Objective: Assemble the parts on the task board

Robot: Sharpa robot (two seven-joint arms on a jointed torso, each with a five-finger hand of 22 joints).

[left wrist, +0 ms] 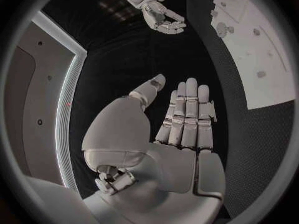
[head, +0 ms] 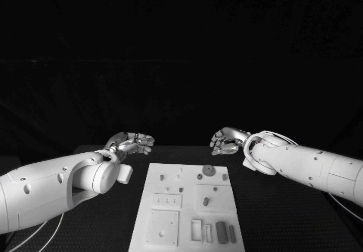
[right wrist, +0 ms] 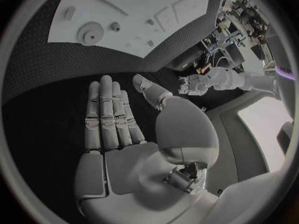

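The flat white rectangular task board (head: 184, 210) lay mid-table, its small grey parts, a round gear (head: 208, 169) among them, untouched. Beyond its far corners hung the silver left hand (head: 130, 143) and right hand (head: 227, 142). Wrist views showed partly curled, empty fingers (left wrist: 187, 114). Assembly seemed unstarted; reaching for a part likely came next.
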